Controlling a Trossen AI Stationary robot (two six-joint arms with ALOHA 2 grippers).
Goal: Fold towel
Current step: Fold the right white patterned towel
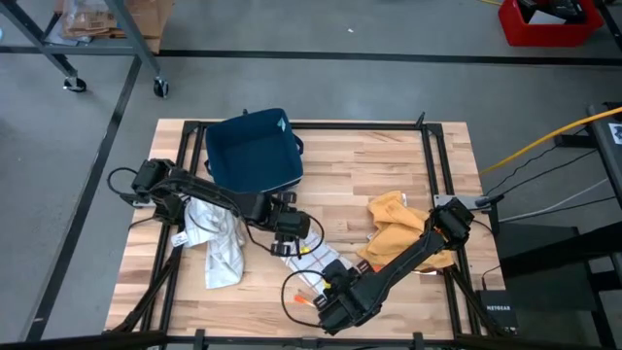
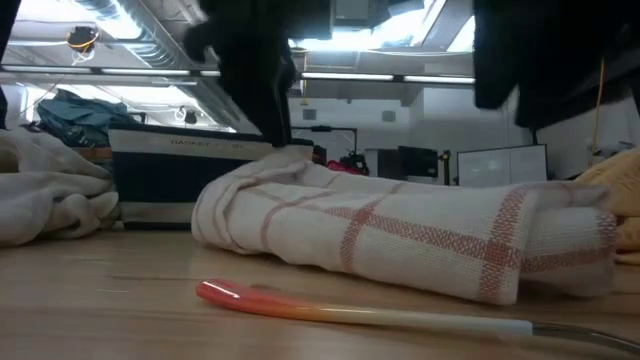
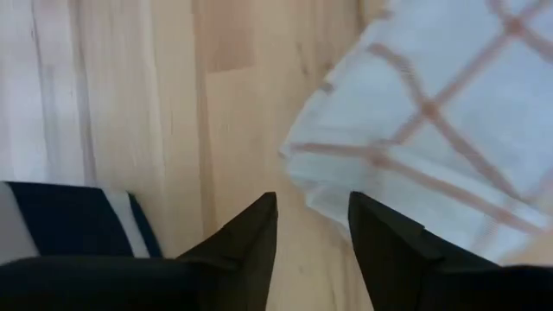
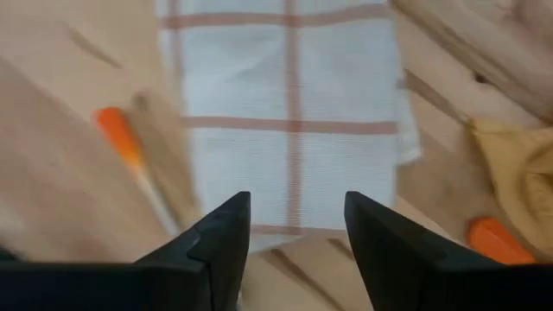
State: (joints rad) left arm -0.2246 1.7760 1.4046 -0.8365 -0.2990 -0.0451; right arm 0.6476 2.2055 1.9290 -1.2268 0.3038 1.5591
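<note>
Altogether three cloths, checked towel [image 4: 289,121] folded, both arms' jaws released, empty.

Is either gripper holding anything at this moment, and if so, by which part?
Nothing is held. The left gripper and the right gripper both hang open over the folded checked towel, fingers empty.

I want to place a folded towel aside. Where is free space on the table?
Bare wood lies between the blue basket and the yellow cloth, toward the far right corner. The near middle is crowded: checked towel, both claws, orange-handled tools.
</note>
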